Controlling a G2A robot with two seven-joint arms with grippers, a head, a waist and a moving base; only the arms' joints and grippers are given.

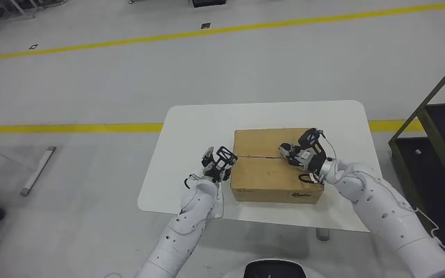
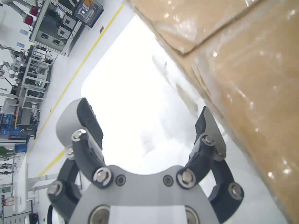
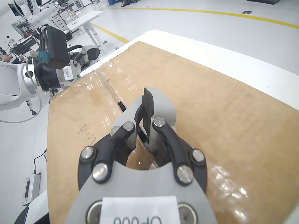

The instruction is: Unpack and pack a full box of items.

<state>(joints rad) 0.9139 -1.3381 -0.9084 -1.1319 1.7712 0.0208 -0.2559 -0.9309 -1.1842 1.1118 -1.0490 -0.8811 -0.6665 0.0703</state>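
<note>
A shut brown cardboard box (image 1: 277,165) sits right of the white table's middle, its top flaps meeting at a taped seam (image 3: 109,89). My right gripper (image 1: 286,150) rests on the box's top over that seam; its jaws are shut (image 3: 146,97), with nothing visibly between them. My left gripper (image 1: 221,164) is at the box's left end, open (image 2: 147,122), above the bare tabletop. One of its fingers (image 2: 205,124) is close to the box's taped side wall (image 2: 245,75). The left arm's wrist (image 3: 53,71) stands past the box's left end in the right wrist view.
The white table (image 1: 201,132) has bare room left of and behind the box. A dark metal rack (image 1: 421,146) stands off the table's right side. A grey tube (image 1: 38,170) lies on the floor at the left. Yellow lines cross the floor.
</note>
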